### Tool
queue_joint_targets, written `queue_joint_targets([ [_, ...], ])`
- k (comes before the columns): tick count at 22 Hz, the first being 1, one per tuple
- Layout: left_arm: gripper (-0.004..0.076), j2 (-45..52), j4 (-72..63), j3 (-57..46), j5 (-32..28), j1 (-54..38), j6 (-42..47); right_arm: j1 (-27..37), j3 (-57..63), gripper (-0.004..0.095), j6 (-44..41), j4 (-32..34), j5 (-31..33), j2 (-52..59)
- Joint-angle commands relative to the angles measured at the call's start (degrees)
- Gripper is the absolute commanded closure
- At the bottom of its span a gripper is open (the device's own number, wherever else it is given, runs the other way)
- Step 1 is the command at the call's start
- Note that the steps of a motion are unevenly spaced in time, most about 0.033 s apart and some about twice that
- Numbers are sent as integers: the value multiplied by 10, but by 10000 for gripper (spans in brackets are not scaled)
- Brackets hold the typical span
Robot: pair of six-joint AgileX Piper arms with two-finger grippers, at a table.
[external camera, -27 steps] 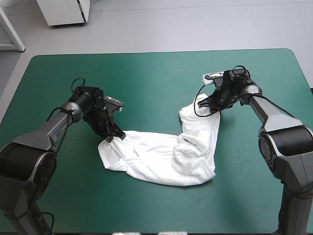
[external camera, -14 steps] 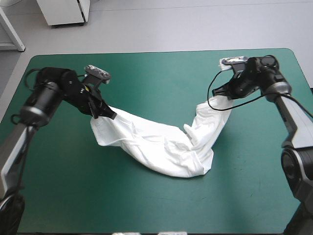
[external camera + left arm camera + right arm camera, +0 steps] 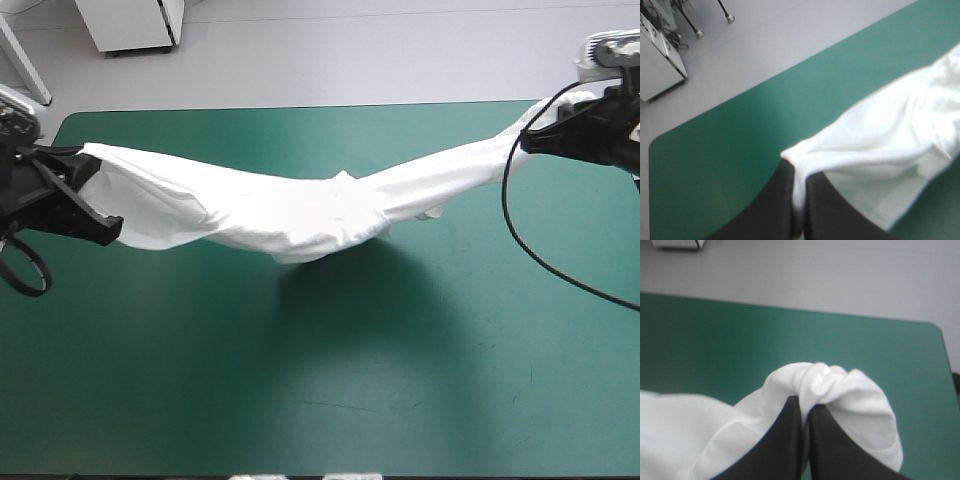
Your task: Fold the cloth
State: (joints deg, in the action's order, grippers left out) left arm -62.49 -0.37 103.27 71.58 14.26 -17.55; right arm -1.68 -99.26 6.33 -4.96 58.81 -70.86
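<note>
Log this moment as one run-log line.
left gripper: shut on T-shirt | right gripper: shut on T-shirt | T-shirt: lifted, stretched between both grippers, middle sagging over table | fold: not yet started

The high view looks forward and down from behind, holding most of the teal-green table (image 3: 300, 400). Each wrist view sits close above its own fingers, left gripper (image 3: 799, 172) and right gripper (image 3: 804, 405), facing the far edge. All three share the T-shirt (image 3: 300, 215) and that edge.

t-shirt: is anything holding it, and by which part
Both grippers hold the T-shirt: the left gripper pinches one end, the right gripper a bunched fold at the other.
</note>
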Motion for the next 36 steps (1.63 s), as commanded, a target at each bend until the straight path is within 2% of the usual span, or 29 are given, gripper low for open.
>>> queue_joint_targets([
  [1, 734, 28, -24, 45, -4, 4, 3, 3, -60, 921, -6, -1, -45, 64],
  [4, 734, 46, -59, 84, -4, 4, 7, -2, -96, 921, -8, -2, -44, 96],
  [6, 734, 58, -63, 106, 7, 4, 29, -31, -108, 921, -10, 2, -33, 118],
  [8, 734, 86, -80, 114, 22, 4, 58, -81, -108, 921, -16, 25, 10, 153],
  [13, 734, 123, -173, 108, 23, 4, 92, -112, -106, 921, -41, 41, 44, 195],
  [17, 734, 131, -184, 10, 23, 4, 116, -112, -69, 921, -47, 45, 53, 200],
  [21, 734, 118, -182, -118, 23, 4, 131, -112, 6, 921, -63, 67, 33, 185],
  [25, 734, 48, -140, -179, 14, 4, 131, -111, 47, 921, -63, 94, -11, 98],
  [31, 734, -87, -69, -179, -79, 4, 131, -111, 47, 921, -63, 104, -78, -47],
  [36, 734, -193, -36, -178, -132, 4, 129, -111, 46, 921, -60, 100, -117, -145],
])
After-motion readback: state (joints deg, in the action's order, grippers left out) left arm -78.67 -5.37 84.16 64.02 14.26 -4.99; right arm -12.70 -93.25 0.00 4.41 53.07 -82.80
